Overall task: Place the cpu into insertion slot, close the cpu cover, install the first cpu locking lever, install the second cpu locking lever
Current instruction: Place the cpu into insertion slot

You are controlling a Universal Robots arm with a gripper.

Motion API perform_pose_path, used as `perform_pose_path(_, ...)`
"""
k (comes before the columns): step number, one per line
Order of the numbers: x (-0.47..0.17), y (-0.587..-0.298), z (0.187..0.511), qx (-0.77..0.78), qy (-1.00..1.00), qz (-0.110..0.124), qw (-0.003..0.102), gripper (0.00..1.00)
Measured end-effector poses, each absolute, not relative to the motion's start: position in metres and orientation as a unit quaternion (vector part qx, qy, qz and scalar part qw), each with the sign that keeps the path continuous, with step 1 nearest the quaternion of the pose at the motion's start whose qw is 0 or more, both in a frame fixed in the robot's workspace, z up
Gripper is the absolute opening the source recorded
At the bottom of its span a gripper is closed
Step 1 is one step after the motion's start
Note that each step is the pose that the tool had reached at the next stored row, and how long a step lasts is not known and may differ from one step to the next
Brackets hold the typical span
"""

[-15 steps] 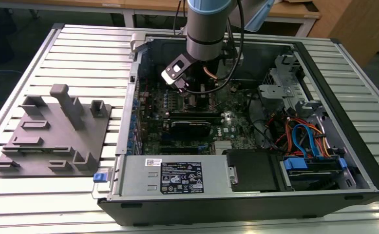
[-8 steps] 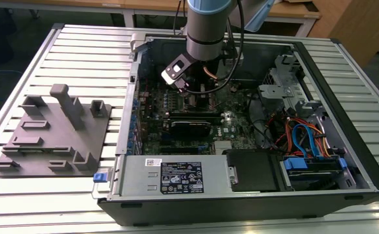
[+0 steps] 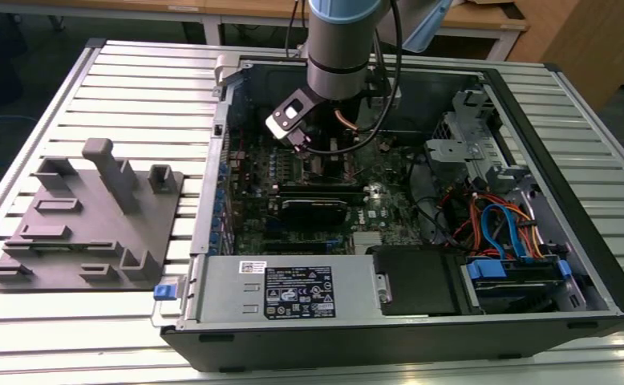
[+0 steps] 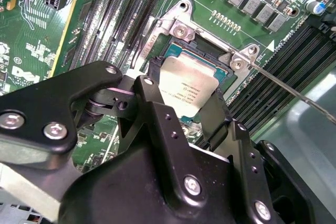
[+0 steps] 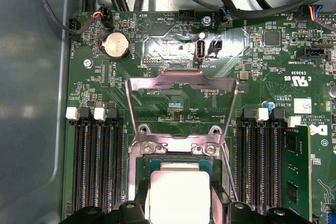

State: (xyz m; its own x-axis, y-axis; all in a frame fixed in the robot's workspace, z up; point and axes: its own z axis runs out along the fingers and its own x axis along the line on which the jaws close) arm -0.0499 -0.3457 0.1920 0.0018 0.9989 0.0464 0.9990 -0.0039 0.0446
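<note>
The gripper has its jaws clamped on two opposite edges of the cpu, which sits face up right over the insertion slot on the motherboard, toward the far wall of the computer case in the exterior view; I cannot tell whether it is seated. The cpu cover stands swung open behind the slot and a wire locking lever lies unlatched beside it, so I judge the first step unfinished, with the cover and both levers left to do

Even bright room light; white glare on cpu; case interior dim, shadowed.
</note>
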Motion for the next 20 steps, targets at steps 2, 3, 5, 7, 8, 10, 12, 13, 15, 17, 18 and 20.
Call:
perform_pose_path(2, -0.0498, -0.3457, 0.1919, -0.708, -0.705, -0.032, 0.001, 0.54)
perform_pose_path(3, -0.0499, -0.3457, 0.1916, -0.708, -0.705, -0.032, 0.001, 0.54)
perform_pose_path(5, -0.0499, -0.3457, 0.1909, -0.708, -0.705, -0.032, 0.000, 0.54)
perform_pose_path(7, -0.0499, -0.3457, 0.1907, -0.708, -0.705, -0.032, 0.000, 0.54)
perform_pose_path(8, -0.0499, -0.3456, 0.1907, -0.708, -0.705, -0.032, 0.001, 0.54)
perform_pose_path(10, -0.0499, -0.3456, 0.1906, -0.708, -0.705, -0.032, 0.001, 0.54)
perform_pose_path(12, -0.0498, -0.3455, 0.1902, -0.708, -0.705, -0.033, 0.001, 0.55)
perform_pose_path(13, -0.0497, -0.3454, 0.1899, -0.708, -0.705, -0.033, 0.001, 0.55)
perform_pose_path(15, -0.0498, -0.3455, 0.1901, -0.708, -0.705, -0.032, 0.001, 0.61)
perform_pose_path(17, -0.0499, -0.3456, 0.1902, -0.708, -0.705, -0.032, 0.001, 0.61)
perform_pose_path(18, -0.0499, -0.3456, 0.1903, -0.708, -0.705, -0.032, 0.001, 0.61)
perform_pose_path(20, -0.0499, -0.3456, 0.1903, -0.708, -0.705, -0.032, 0.001, 0.61)
